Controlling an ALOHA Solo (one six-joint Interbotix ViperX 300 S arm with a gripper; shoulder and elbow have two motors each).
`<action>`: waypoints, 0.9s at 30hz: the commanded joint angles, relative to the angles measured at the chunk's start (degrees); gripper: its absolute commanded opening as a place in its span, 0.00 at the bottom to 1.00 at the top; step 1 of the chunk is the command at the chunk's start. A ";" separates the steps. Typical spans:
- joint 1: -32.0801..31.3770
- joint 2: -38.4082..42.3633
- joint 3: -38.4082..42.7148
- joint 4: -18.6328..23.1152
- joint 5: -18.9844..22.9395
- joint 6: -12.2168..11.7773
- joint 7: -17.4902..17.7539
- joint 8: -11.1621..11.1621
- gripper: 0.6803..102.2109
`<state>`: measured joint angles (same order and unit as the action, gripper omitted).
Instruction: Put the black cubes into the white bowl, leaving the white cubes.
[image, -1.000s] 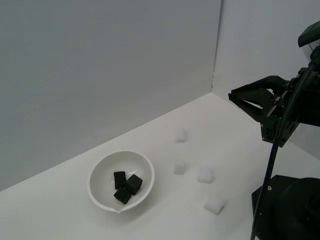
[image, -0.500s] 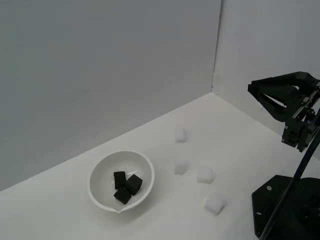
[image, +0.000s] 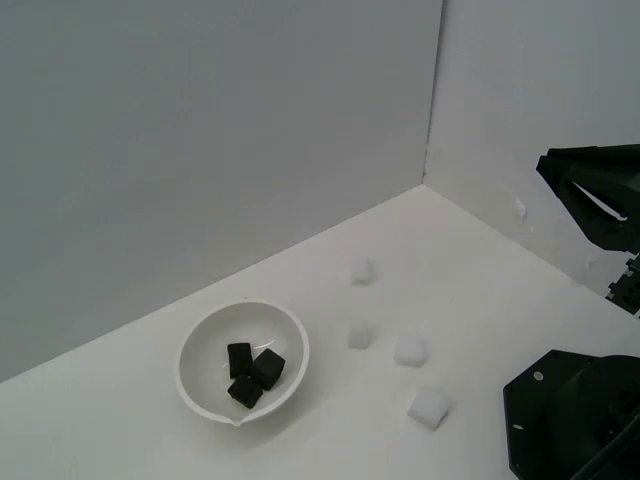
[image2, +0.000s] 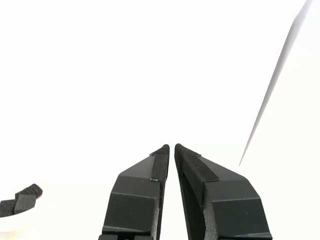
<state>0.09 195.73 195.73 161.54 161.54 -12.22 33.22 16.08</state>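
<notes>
Exterior view: matte black cubes (image: 252, 372) (three, huddled) inside glossy round white bowl (image: 203, 385).

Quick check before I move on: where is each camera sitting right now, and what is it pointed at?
Exterior view: off the arm, raised, looking down at the white bowl holding the black cubes, white cubes beside it; the gripper and arm base show at its right.
Wrist view: on the wrist, looking along the nearly closed gripper over the white surface.
Shared: gripper, bowl edge, black cubes.

Glossy white bowl (image: 243, 361), matte black cubes (image: 252, 373)
</notes>
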 joint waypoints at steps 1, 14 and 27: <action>0.53 0.97 0.97 -0.26 -0.09 -0.70 -0.09 0.88 0.02; 0.53 3.25 3.25 0.09 0.18 -0.70 0.00 0.88 0.02; 0.53 3.25 3.25 0.09 0.18 -0.70 0.00 0.88 0.02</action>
<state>0.00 198.02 197.93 161.54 161.63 -12.13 33.22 16.08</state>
